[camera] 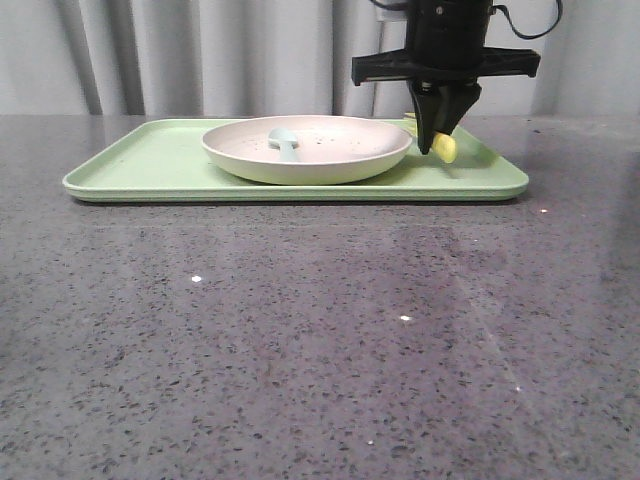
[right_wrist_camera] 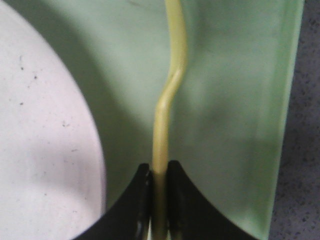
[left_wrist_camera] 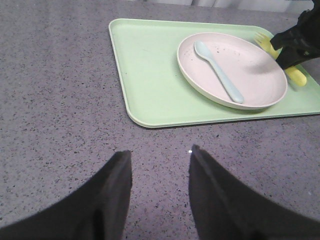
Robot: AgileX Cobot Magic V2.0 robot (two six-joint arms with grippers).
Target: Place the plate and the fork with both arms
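The cream speckled plate (camera: 320,150) (left_wrist_camera: 250,75) (right_wrist_camera: 45,125) rests on the light green tray (camera: 150,160) (left_wrist_camera: 150,70) (right_wrist_camera: 230,100). Beside the plate on its right, over the tray, my right gripper (camera: 440,135) (right_wrist_camera: 160,170) is shut on the handle of the pale yellow fork (camera: 446,148) (left_wrist_camera: 295,76) (right_wrist_camera: 172,75). The fork's tines point to the tray's far side. My left gripper (left_wrist_camera: 160,157) hangs open over bare table in front of the tray's left part, holding nothing. It does not show in the front view.
A pale blue-green spoon (camera: 285,143) (left_wrist_camera: 220,72) lies inside the plate. The grey speckled table (camera: 300,330) stretches in front of the tray. A curtain hangs behind the table.
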